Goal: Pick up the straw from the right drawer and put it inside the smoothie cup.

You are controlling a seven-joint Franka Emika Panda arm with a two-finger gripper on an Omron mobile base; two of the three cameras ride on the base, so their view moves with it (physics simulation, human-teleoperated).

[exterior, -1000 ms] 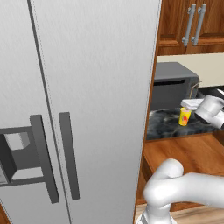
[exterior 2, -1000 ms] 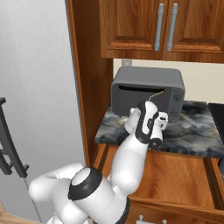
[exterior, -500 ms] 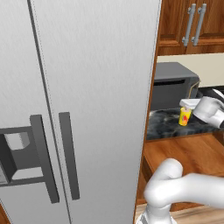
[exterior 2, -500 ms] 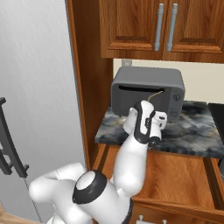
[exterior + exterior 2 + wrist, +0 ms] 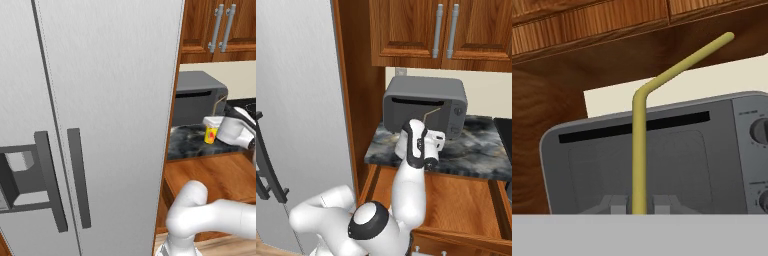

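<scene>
Straw (image 5: 639, 150) stands pinched at its lower end in the gripper (image 5: 639, 206), before the microwave (image 5: 687, 160), beside the smoothie cup (image 5: 212, 131); likely light, thin, slippery, easily bent.

Even, bright, sharp rendered light

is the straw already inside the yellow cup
No, the straw is pinched in the gripper in front of the microwave, with the cup standing apart on the counter.
</scene>
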